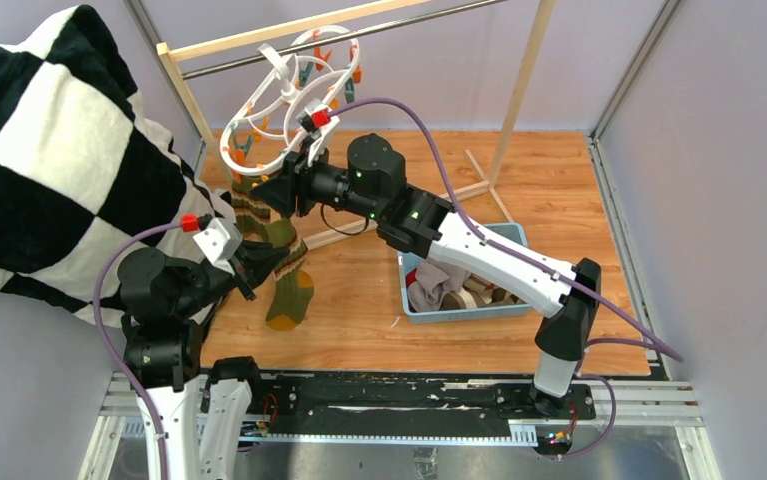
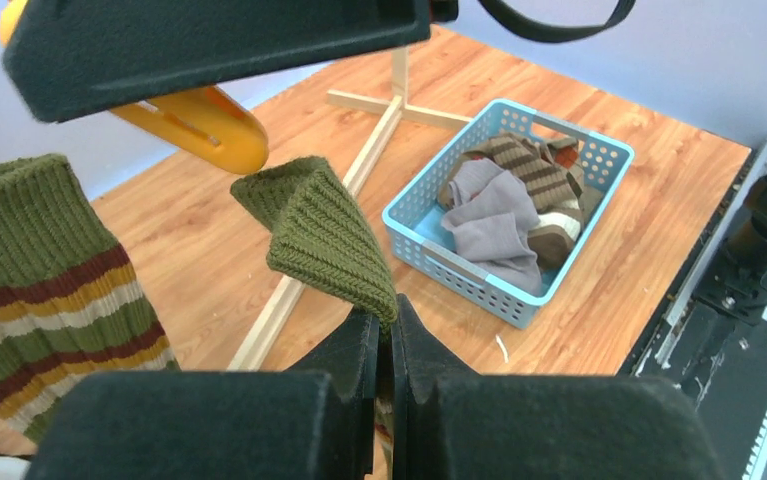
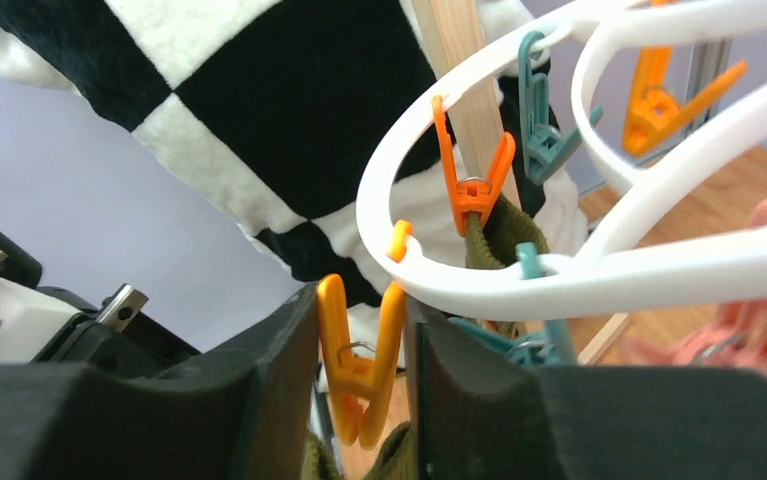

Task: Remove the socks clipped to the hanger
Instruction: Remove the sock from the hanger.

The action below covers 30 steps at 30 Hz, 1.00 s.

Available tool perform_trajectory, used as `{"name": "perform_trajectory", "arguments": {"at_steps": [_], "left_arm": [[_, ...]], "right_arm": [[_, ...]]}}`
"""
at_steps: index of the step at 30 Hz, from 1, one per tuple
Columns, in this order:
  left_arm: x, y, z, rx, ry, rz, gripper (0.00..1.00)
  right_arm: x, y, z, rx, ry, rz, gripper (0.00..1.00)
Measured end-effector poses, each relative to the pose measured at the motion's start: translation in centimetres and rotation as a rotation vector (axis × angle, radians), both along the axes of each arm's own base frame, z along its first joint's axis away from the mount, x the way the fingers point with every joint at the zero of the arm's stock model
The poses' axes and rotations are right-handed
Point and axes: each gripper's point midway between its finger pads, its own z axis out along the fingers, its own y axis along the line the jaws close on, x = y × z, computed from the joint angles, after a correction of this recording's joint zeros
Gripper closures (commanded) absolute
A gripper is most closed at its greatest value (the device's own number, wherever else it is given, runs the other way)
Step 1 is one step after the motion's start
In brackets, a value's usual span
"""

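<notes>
The white oval hanger hangs from the rack rod with orange and teal clothespins. My right gripper is opening around an orange clothespin, letting go of its two handles; olive sock fabric shows just under the pin. A second orange pin holds more olive fabric. My left gripper is shut on the ribbed cuff of an olive green sock. In the top view that sock hangs down with its orange toe low. A striped olive sock hangs beside it.
A light blue basket on the wooden floor right of the socks holds grey and brown striped socks. A black-and-white checkered blanket fills the left side. The wooden rack's posts and foot bars stand behind.
</notes>
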Motion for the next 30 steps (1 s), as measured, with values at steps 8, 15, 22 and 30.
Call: {"name": "perform_trajectory", "arguments": {"at_steps": [8, 15, 22, 30], "left_arm": [[-1.0, -0.4, -1.7, 0.030, 0.014, -0.048, 1.00], [-1.4, -0.8, -0.6, 0.039, -0.008, -0.086, 1.00], [-1.7, -1.2, 0.8, 0.025, -0.010, -0.126, 1.00], [-2.4, -1.6, 1.5, 0.005, 0.001, -0.148, 1.00]], "right_arm": [[-0.8, -3.2, -0.8, -0.005, -0.013, 0.010, 0.01], [-3.7, -6.6, -3.6, -0.059, -0.105, 0.118, 0.00], [-8.2, -9.7, -11.1, -0.150, -0.188, 0.296, 0.00], [-8.2, -6.9, -13.9, -0.140, -0.228, 0.397, 0.06]]}}
